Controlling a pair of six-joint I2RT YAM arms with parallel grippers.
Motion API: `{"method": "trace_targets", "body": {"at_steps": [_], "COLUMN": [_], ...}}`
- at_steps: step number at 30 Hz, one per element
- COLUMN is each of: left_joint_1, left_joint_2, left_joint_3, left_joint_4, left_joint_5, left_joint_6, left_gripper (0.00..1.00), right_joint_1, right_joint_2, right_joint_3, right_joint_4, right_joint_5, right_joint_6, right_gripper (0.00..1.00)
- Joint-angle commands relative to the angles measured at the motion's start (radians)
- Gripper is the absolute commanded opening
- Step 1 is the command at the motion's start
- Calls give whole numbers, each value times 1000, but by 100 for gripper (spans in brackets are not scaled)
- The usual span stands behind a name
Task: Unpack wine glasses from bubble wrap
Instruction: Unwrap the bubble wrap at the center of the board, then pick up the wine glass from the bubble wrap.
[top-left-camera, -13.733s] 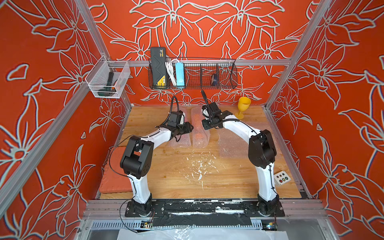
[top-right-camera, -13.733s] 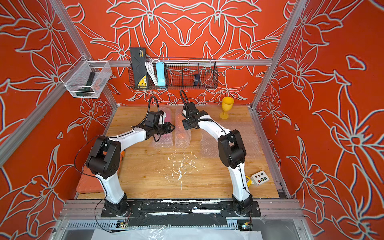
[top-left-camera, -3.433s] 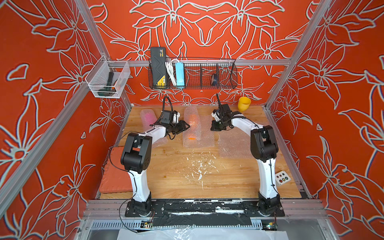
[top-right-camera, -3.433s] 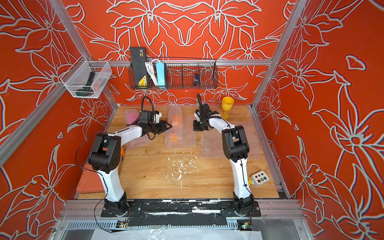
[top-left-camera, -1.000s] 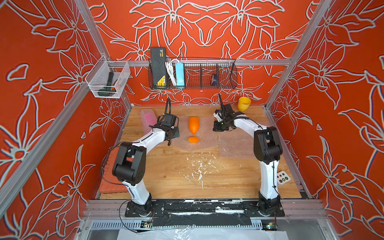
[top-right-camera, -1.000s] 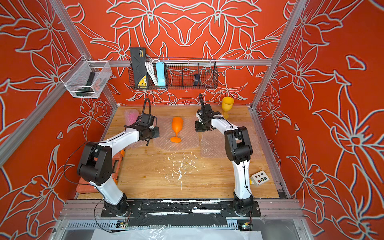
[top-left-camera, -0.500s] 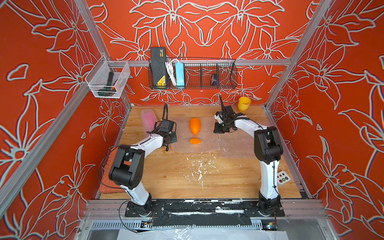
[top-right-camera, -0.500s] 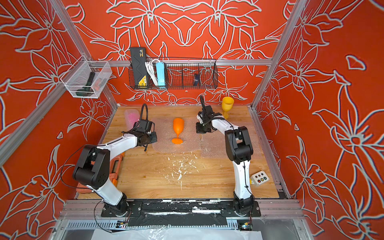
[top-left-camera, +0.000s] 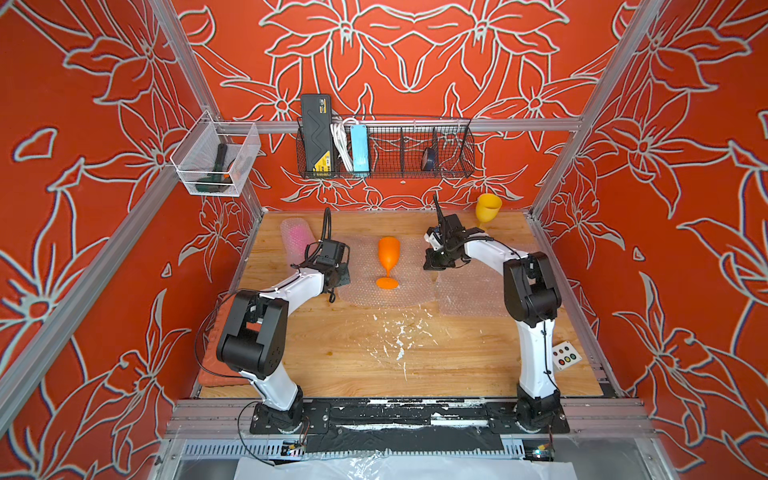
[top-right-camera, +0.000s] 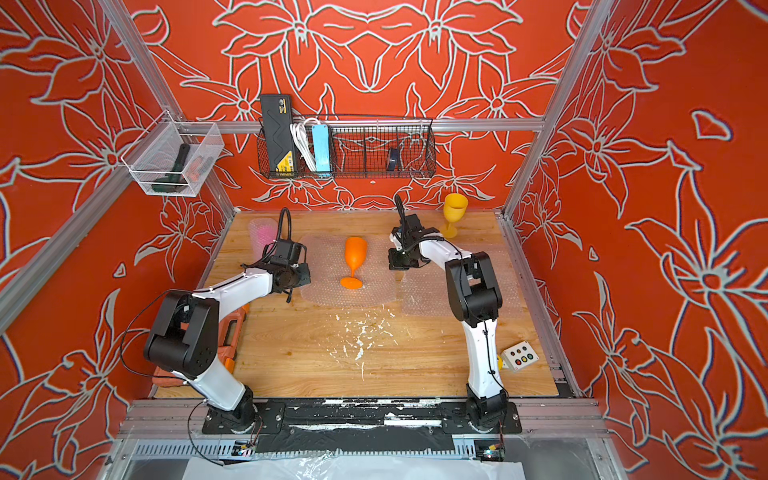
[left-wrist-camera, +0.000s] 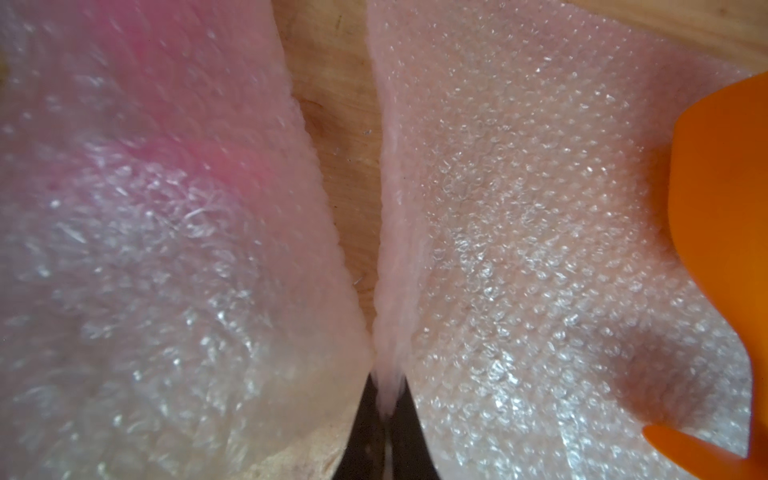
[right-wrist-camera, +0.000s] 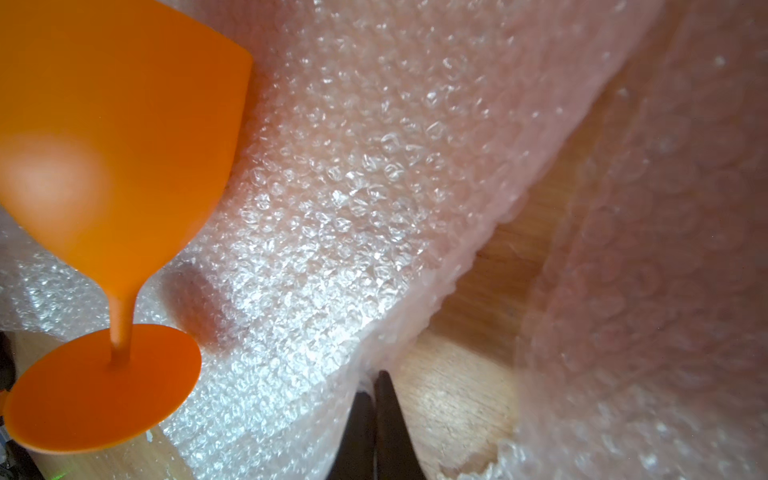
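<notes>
On the wooden table (top-left-camera: 374, 353), the opened bubble wrap sheet (top-left-camera: 409, 286) was spread flat, with the orange goblet (top-left-camera: 388, 253) lying bare on it. Unwrapping was judged done, and lifting the goblet off was called for next. The pink roll (top-left-camera: 296, 239) was not yet opened. The sheet's edge was pinched by the closed left gripper (left-wrist-camera: 384, 411). The right gripper (right-wrist-camera: 372, 399) was closed; whether wrap was nipped could not be told.

The wooden table (top-left-camera: 353, 365) carries a flat bubble-wrap sheet (top-left-camera: 365, 291) at its middle, a second sheet (top-left-camera: 469, 295) just beside it on the right, a bubble-wrap tube (top-left-camera: 296, 239) showing blurred pink at the far left, a yellow goblet (top-left-camera: 488, 210) upright at the far right, a button box (top-left-camera: 565, 355) near the front right, and white flecks (top-left-camera: 399, 332) mid-board.
</notes>
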Motion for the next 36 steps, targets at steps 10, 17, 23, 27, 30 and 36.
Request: {"method": "trace_targets", "body": {"at_steps": [10,17,23,27,30,36], "left_joint_1": [12,12,12,12,12,12], "left_joint_2": [-94,-169,-328,-392,-366,-276], "left_joint_3": [-41,-54,-120,-143,-125,-148], "left_joint_4": [43,72,150,198,192,212], "left_joint_5": [10,-3,3,63,135,203], "left_joint_6": [-5,2,-7,-16,-27,-52], "left_gripper": [25,39,69,69,68,68], "right_joint_1": [-2,-11,-11,-2,28,124], "right_joint_2": [-4,-48,-118,-171,-184,-129], "right_joint_3": [23,24,16,12,1,-12], "right_joint_4": [-63,-78,-90,-89,-66,52], "right_joint_5": [59,73,88,81,39,-66], "right_joint_6": [-25,-20,-16,-2,26,135], "right_gripper": [21,31,35,41,47,48]}}
